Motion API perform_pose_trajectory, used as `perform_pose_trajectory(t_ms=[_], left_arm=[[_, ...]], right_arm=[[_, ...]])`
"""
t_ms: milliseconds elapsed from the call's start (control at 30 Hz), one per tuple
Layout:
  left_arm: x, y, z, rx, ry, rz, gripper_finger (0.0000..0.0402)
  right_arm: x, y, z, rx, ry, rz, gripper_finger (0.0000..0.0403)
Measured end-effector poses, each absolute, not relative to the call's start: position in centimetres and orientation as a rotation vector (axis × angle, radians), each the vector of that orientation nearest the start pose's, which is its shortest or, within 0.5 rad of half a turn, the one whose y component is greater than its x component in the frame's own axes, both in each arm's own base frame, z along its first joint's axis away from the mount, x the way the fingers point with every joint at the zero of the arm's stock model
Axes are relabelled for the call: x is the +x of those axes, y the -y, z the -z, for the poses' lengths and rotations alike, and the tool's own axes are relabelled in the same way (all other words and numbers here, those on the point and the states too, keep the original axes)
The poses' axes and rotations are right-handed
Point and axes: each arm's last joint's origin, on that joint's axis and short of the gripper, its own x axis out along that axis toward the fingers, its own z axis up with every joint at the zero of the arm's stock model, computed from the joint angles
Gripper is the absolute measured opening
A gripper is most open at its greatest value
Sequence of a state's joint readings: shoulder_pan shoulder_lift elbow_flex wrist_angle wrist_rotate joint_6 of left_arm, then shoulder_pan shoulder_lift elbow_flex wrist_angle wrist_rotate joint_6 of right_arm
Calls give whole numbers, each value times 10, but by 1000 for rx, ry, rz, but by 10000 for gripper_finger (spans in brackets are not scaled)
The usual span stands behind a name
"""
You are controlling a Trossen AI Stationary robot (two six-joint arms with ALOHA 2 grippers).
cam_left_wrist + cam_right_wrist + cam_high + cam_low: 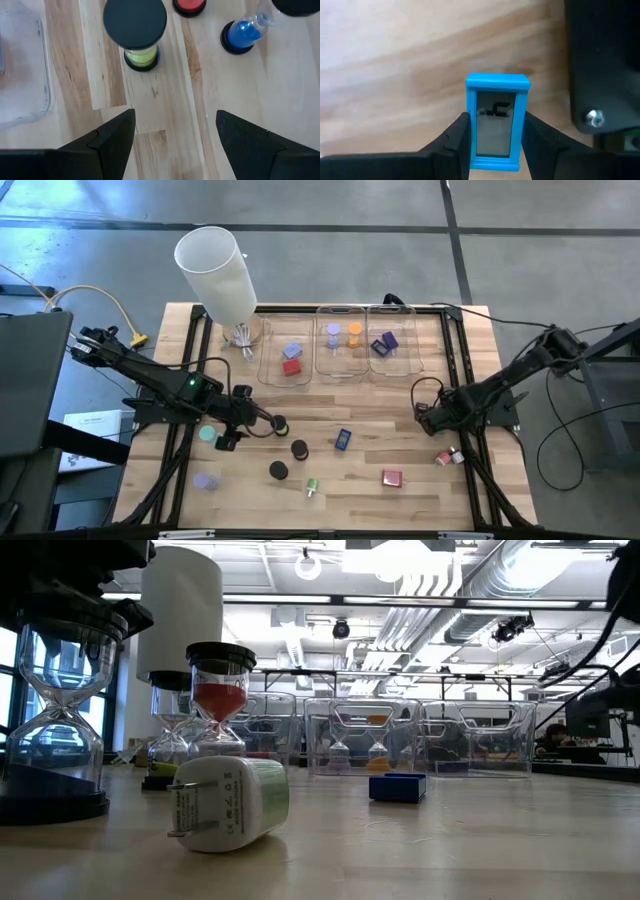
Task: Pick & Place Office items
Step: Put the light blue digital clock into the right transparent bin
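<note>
The blue framed piece [496,121] sits clamped in the right pincer [492,137]; lift straight, squeezing evenly. Left pincer [172,135], spread and empty, hovers beside the green-banded hourglass [136,32].

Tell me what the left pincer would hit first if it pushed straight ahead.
Probably the yellow-green sand timer with black caps: it stands ahead of the open left pincer, slightly off its centre line, with bare wood between. Depth is unclear.

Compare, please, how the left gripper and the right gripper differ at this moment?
The left gripper is open and empty, above bare wood near a green sand timer; the right gripper is shut on a small blue framed piece. The left works at the table's left middle, the right near the right edge. Both point down at the table.
</note>
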State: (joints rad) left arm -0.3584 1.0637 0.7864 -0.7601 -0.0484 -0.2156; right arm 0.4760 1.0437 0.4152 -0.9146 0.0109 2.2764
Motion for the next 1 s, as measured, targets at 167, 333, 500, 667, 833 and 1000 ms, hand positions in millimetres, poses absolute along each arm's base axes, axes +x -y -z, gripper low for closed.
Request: perform_pose_trajectory(t_ms=[167, 333, 500, 667, 833, 1000], left_arm=[[183, 67, -243, -28, -1018, 155, 271], [188, 69, -247, -49, -954, 164, 271], [195, 72, -253, -45, -856, 193, 271], [203, 71, -260, -8, -742, 223, 271], [210, 65, -265, -33, -674, 195, 271], [213, 58, -266, -48, -662, 163, 271]], right_arm=[[125, -66, -166, 1343, -926, 1183, 125], [149, -72, -212, 1204, -680, 963, 125], [165, -67, -252, 970, -547, 833, 125], [176, -50, -277, 764, -521, 807, 125], [187, -22, -300, 593, -527, 812, 125], [196, 14, -327, 529, -528, 765, 125]])
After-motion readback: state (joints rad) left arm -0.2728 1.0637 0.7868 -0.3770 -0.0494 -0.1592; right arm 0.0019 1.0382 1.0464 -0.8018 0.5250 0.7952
